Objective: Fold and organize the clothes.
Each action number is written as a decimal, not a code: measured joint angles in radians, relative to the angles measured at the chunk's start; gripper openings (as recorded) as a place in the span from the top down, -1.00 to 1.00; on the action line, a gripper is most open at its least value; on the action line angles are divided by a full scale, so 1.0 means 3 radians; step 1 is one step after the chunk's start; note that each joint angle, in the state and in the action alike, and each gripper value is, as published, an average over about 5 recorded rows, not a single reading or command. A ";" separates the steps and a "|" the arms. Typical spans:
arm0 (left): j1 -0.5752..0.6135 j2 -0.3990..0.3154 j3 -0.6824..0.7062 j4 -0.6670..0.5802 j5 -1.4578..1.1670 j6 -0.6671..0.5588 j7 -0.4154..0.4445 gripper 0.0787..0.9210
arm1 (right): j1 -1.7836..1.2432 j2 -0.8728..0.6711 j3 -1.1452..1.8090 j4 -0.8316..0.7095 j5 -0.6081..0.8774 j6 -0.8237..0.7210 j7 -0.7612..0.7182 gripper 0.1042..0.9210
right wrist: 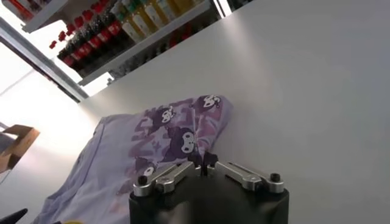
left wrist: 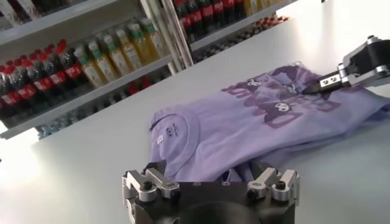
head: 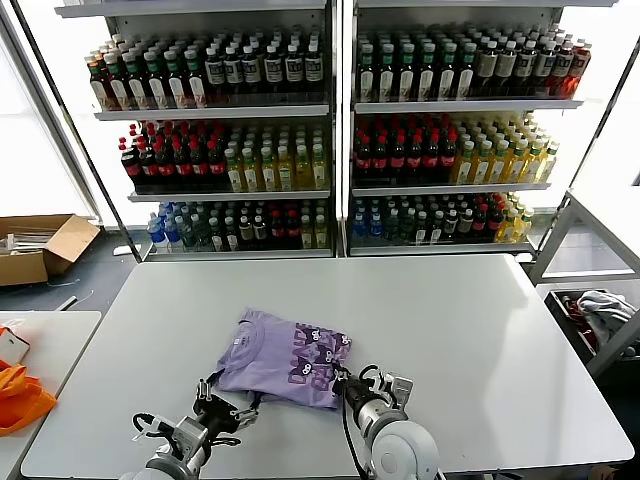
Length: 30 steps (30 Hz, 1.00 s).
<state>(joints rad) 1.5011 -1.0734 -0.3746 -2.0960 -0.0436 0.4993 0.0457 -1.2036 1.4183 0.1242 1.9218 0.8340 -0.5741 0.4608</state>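
White table (head: 450, 330), unreadable purple-printed T-shirt (head: 285, 355)

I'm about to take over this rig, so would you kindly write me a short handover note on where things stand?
Left gripper: open, at the near left edge of the lavender printed T-shirt, holding nothing.
Right gripper: shut, at the shirt's near right edge; it pinches the fabric.
Shirt: lies on the white table, near the middle, already folded into a compact bundle with the dark purple print and the neck label up.
Done: the shirt looks largely folded.
Left: probably a last fold or tidying, then placing it.
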 measured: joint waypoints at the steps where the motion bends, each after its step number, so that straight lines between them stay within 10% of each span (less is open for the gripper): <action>1: -0.0018 -0.0001 -0.0008 0.0026 0.0000 -0.0004 -0.0006 -0.77 | -0.0005 -0.0004 0.0000 0.0011 0.0002 -0.0005 -0.0002 0.94; 30: -0.0088 0.0048 -0.0489 0.0175 -0.0256 -0.0013 -0.0135 -0.77 | 0.0047 -0.0403 0.0411 0.0265 0.0360 -0.0016 -0.0032 0.94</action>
<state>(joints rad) 1.4747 -1.0590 -0.5214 -2.0434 -0.1202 0.4954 0.0053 -1.1895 1.2974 0.2476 2.0012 0.9421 -0.5788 0.4512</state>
